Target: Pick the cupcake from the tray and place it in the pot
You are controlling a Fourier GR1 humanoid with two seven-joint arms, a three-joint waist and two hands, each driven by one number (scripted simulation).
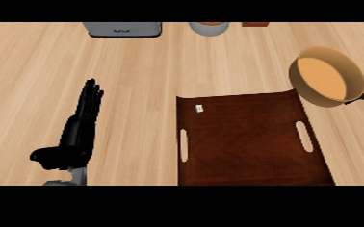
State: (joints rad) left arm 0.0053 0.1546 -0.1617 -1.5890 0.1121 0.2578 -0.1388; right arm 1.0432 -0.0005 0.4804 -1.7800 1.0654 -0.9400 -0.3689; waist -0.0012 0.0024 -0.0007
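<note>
L hand (80,131) fingers straight, on counter left of tray (249,144), pot (328,77) top right

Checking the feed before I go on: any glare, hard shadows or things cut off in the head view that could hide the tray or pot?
Head view: light is even, no glare on the dark tray or the pot; shadows are faint. The tray's near edge and the pot's right side are cropped by the frame. The open left hand shows clearly; the right hand is out of view.
</note>
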